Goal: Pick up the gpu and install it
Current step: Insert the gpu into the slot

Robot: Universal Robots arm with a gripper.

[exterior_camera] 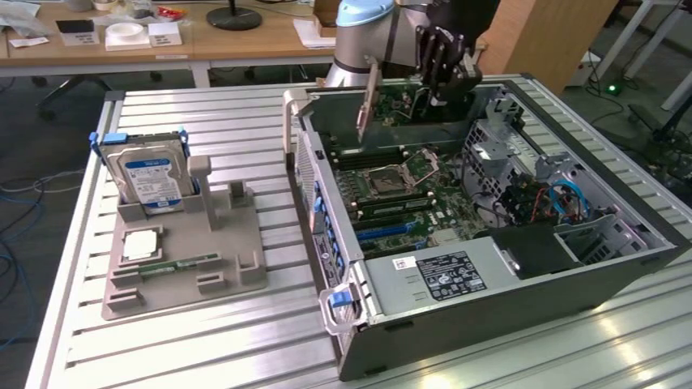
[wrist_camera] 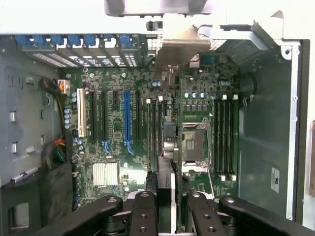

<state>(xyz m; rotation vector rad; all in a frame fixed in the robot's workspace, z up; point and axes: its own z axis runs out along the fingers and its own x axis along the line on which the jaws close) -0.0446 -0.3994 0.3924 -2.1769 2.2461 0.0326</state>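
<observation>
exterior view is showing the gripper [exterior_camera: 442,96] half-closed, gripping the gpu [exterior_camera: 370,97] over the pc case [exterior_camera: 519,320], not slotted yet.

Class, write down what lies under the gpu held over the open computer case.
The motherboard, with its processor socket and memory slots. The strip directly beneath the gpu is covered by it.

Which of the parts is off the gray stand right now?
The gpu, held on edge by the gripper over the open case; hard drive and memory stick sit on the stand.
</observation>
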